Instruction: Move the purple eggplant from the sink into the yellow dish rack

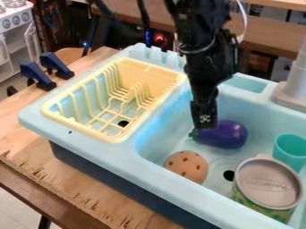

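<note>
My pincer [205, 122] hangs by a plump, glossy purple eggplant [226, 134], green-stemmed, nearer the basin's [263, 109] left edge; my opening and grip I cannot tell.

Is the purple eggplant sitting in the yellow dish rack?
No, the purple eggplant lies in the sink basin, to one side of the yellow dish rack.
</note>
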Robot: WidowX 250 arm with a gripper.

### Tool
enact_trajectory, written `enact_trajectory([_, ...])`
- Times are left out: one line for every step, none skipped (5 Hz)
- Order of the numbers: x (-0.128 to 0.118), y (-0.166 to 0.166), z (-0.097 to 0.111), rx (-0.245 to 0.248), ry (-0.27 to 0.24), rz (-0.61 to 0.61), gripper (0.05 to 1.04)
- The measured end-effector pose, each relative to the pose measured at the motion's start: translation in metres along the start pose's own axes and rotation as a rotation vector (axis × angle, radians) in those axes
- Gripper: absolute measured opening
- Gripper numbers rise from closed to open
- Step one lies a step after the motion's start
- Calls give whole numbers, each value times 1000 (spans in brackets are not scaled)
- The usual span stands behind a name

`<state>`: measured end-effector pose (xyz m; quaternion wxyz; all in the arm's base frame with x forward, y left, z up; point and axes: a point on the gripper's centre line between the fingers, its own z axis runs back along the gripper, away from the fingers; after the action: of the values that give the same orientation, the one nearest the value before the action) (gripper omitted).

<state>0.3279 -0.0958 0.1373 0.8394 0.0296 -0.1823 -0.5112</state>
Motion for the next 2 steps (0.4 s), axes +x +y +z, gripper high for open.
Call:
enact_trajectory([5, -7, -15, -48, -10, 40, 1006])
enact_trajectory([6, -10, -24, -61, -5, 56, 1006])
